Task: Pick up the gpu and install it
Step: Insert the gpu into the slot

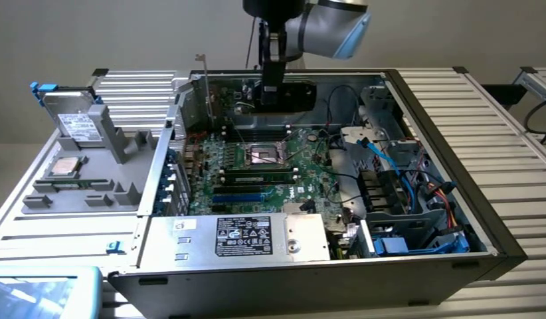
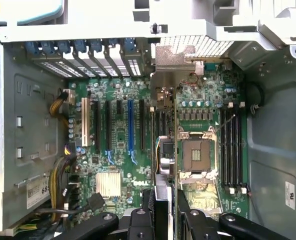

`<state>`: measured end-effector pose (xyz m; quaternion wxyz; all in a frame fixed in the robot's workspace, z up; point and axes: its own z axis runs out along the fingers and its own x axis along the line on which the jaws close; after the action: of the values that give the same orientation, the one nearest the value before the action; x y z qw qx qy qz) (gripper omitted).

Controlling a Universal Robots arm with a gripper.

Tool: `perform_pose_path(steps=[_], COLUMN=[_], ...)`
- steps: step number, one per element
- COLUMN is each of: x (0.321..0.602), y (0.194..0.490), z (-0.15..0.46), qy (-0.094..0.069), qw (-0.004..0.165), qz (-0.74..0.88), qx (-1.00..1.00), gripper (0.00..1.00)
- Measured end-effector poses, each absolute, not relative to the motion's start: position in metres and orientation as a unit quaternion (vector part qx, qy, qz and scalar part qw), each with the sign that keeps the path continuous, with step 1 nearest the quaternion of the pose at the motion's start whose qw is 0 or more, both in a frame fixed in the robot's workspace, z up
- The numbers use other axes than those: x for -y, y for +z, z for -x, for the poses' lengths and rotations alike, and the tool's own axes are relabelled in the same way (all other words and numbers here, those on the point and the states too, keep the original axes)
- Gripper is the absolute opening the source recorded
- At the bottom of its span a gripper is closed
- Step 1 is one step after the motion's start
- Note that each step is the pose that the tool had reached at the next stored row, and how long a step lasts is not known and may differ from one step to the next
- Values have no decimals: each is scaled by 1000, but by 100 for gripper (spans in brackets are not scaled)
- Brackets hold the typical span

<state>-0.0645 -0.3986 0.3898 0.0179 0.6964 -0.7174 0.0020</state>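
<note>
Gripper (image 1: 271, 100) hangs from the arm into the far half of the open computer case (image 1: 450, 133), clenched on the gpu (image 1: 295, 95). Card is held on edge, with its black cooler showing just beside the gripper. Silver end bracket (image 1: 203, 80) stands upright at the exterior view's left end of the card, its top above the case rim.

Wrist view: fingers (image 2: 184, 212) stand one on either side of the card, pressed to its two faces. Card runs edge-on straight out from between them toward the row of slot covers (image 2: 88, 52) at the case's rear wall.

Card appears clear of the motherboard (image 2: 113, 150) and not seated in any slot. From the wrist it lines up between the blue slot (image 2: 130, 125) and the bare CPU socket (image 2: 195, 155), close beside the socket.

Outside the case, on the grey tray (image 1: 78, 193) at the exterior view's left, lie a silver drive (image 1: 74, 123) and a processor chip (image 1: 65, 166).
</note>
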Motion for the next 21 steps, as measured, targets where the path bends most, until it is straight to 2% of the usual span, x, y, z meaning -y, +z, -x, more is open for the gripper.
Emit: perform_pose_path(steps=[12,21], x=[401,409], y=[384,370], z=[85,85], qy=[2,-3], qw=[19,25], qz=[-705,-707], qx=[709,707], gripper=[28,28])
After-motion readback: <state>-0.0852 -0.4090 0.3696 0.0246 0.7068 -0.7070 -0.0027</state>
